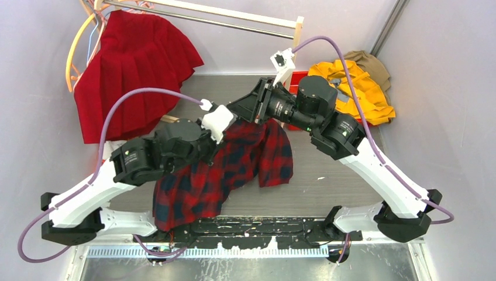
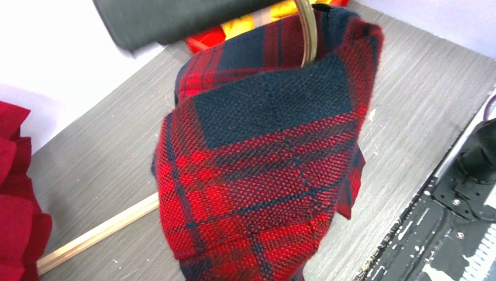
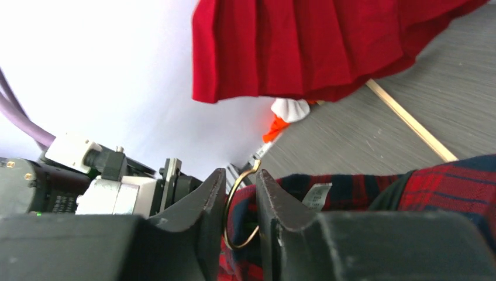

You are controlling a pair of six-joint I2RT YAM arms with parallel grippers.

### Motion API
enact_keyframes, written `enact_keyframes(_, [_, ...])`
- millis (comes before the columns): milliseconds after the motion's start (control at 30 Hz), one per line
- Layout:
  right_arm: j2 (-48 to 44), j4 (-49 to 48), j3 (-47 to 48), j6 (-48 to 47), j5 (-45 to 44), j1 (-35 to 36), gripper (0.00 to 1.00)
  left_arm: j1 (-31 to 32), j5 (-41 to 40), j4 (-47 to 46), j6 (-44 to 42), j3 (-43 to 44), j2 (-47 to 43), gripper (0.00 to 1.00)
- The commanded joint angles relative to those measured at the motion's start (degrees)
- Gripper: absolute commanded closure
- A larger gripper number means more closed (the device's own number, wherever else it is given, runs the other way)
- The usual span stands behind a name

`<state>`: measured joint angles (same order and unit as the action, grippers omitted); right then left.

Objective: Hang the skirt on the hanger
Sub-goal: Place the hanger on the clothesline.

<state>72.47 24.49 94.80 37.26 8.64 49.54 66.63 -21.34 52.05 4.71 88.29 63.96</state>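
The skirt [image 1: 131, 70] is hanging from the rack [image 1: 234, 16] at the far left. The plaid shirt [image 1: 222, 170] is covering the left gripper, so its jaws cannot be told. The right gripper [image 3: 241, 178] is narrowly parted and opening around a metal hook [image 2: 310, 35].

The skirt [image 1: 131, 70] is made of soft red cloth, matt and pressed into sharp folds. The plaid shirt [image 2: 263, 175] is made of thicker cloth, and its rough weave can be seen thread by thread. A thin hook [image 2: 309, 32] of shiny yellowish metal is seen at the top of the shirt. The right gripper [image 3: 241, 174] is made of black matt plastic. The table [image 1: 333, 175] is grey and matt, with fine lines like wood. A pale stick [image 2: 96, 234] of bare wood is laid on it. At the far right, yellow cloth [image 1: 362, 88] is heaped, matt and crumpled. The arm shells [image 1: 88, 193] are made of smooth white plastic.
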Motion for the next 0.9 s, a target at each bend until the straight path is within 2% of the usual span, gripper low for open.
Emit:
enact_keyframes(0, [-2.37, -9.41, 0.64, 0.89, -1.62, -0.85, 0.65, 0.62, 2.76, -3.79, -2.28, 2.79, -4.72, 1.00])
enact_keyframes(167, [-2.20, -10.02, 0.43, 0.98, -1.11, -0.84, 0.63, 0.63, 2.23, -3.64, -2.99, 2.69, -5.81, 1.00])
enact_keyframes(233, [-2.32, -10.16, 0.34, 0.88, -1.68, -0.85, 0.55, 0.62, 1.73, -3.33, -3.11, 2.91, -6.17, 1.00])
enact_keyframes(400, [-3.40, -8.70, 0.88, -0.31, -3.14, -0.85, 0.46, 0.61, -1.71, -2.03, -3.86, 3.97, -7.16, 1.00])
enact_keyframes(600, [-7.15, -5.61, 1.32, -2.88, -7.12, -0.85, 0.45, 0.60, -6.06, 0.45, -5.64, 8.93, -7.10, 1.00])
enact_keyframes(867, [-11.34, -2.28, 2.19, -5.57, -10.85, -0.85, 0.45, 0.29, -6.61, -1.11, -11.68, 15.10, -4.10, 1.00])
